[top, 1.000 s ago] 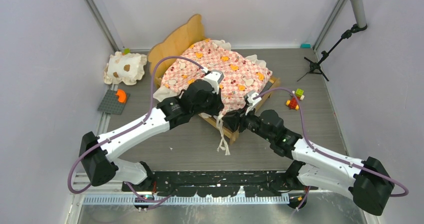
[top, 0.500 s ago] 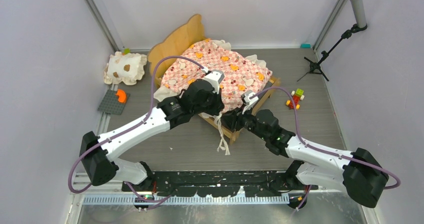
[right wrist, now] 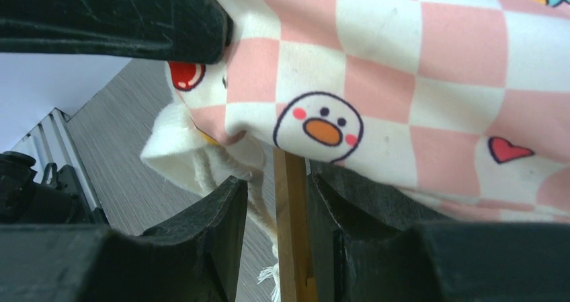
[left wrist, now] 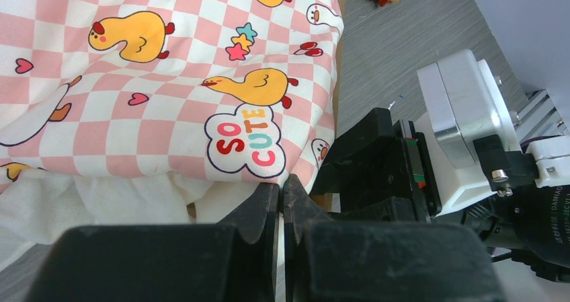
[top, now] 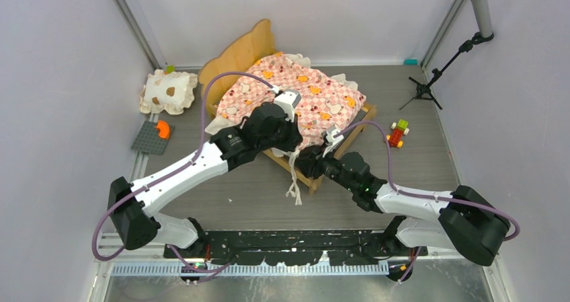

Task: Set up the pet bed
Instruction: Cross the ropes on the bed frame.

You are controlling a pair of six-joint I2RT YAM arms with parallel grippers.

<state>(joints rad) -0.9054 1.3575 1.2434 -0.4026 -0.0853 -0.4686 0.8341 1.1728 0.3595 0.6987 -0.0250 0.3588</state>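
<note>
The pet bed has a light-wood frame with a wavy headboard (top: 245, 52) and a pink checkered mattress (top: 296, 90) lying on it, cream ruffles at the edges. My left gripper (top: 288, 146) is shut on the mattress's near edge, as the left wrist view (left wrist: 281, 185) shows, by the "SO CUTE" print (left wrist: 247, 138). My right gripper (top: 310, 161) is open, its jaws standing either side of the frame's near wooden rail (right wrist: 289, 214) in the right wrist view (right wrist: 275, 179). The right-hand finger is above the rail. Cream tie strings (top: 294, 184) hang off the corner.
A cream ruffled pillow with brown spots (top: 169, 90) lies at the left wall. A grey baseplate with an orange piece (top: 153, 136) is in front of it. Toy bricks (top: 398, 132) lie right of the bed. A black tripod (top: 423, 87) stands at the back right.
My right arm has come down at the bed's near corner, its jaws now above the rail. My left gripper has shifted slightly up with the mattress edge; the strings swung left.
</note>
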